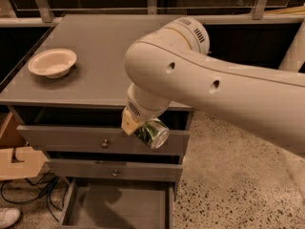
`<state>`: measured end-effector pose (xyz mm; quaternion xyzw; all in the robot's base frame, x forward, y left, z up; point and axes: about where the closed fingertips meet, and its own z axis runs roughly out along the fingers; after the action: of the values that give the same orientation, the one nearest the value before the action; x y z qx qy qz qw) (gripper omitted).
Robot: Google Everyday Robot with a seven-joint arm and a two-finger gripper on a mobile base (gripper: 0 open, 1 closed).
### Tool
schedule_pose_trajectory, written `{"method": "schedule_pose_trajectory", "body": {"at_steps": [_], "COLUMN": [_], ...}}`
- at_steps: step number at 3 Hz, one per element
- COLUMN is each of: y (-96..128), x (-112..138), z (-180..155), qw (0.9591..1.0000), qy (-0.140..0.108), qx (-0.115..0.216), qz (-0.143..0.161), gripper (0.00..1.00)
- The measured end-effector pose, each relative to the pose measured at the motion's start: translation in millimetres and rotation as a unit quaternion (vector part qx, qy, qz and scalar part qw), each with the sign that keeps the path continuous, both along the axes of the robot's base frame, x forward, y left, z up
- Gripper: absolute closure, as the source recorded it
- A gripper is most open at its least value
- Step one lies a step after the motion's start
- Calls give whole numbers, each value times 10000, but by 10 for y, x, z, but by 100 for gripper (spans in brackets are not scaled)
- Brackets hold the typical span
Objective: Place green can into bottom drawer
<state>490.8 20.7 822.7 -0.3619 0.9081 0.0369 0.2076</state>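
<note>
My gripper [139, 127] hangs from the big white arm in front of the grey cabinet's top drawer. It is shut on the green can [152, 133], which lies tilted on its side with its shiny silver end facing me. The can is in the air, level with the top drawer's face. The bottom drawer [119, 206] is pulled open below, showing its grey floor and side walls. The can is above the drawer's right part.
A cream bowl [52, 62] sits on the cabinet top [109, 46] at the left. Two upper drawers with small round knobs [105, 143] are nearly shut. Cardboard [19, 162], cables and a white shoe [8, 217] lie on the floor at left. Speckled floor [228, 185] spreads to the right.
</note>
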Motion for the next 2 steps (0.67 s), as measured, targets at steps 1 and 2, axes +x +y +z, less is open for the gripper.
{"method": "schedule_pose_trajectory", "body": {"at_steps": [1,2], "y": [0,35], "x": [0,-76], "z": [0,-111], "qw": [10000,9997], "qy": [0,160], "qx": [0,21], "qz": [0,-167], "gripper": [100,100]}}
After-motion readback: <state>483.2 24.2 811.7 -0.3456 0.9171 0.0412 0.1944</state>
